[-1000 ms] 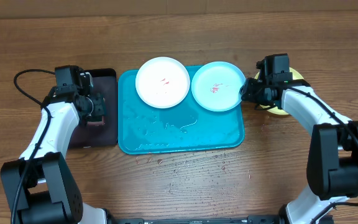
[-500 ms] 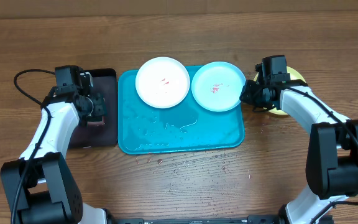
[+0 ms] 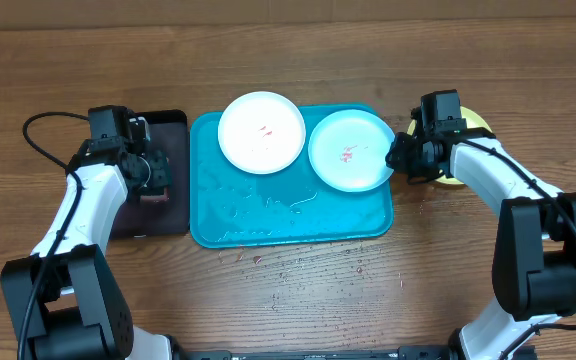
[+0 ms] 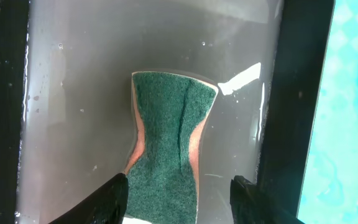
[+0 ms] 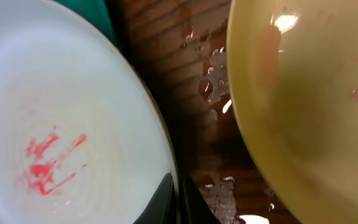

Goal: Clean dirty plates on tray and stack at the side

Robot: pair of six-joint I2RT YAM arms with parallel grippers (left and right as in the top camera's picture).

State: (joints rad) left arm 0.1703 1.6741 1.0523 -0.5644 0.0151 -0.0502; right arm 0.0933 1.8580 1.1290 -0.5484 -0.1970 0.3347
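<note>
A white plate (image 3: 261, 132) and a light teal plate (image 3: 348, 150), both with red smears, rest on the turquoise tray (image 3: 268, 215). My right gripper (image 3: 396, 158) (image 5: 178, 199) is shut on the teal plate's (image 5: 73, 124) right rim. A yellow-green plate (image 3: 478, 122) (image 5: 309, 93) lies on the wood just right of the tray, partly under the right arm. My left gripper (image 3: 154, 178) (image 4: 179, 199) stands open astride a green sponge (image 4: 169, 137) lying in a wet black tray (image 3: 173, 125). Its left finger is at the sponge's edge and its right finger stands apart.
The black tray's rim (image 4: 291, 112) runs right beside the turquoise tray (image 4: 353, 93). Water pools on the turquoise tray's bare front half. Droplets and red specks (image 3: 298, 265) dot the wooden table in front of it.
My right gripper has shut on the teal plate's rim. The plate has shifted slightly toward the near side of the tray. The left arm has not moved.
</note>
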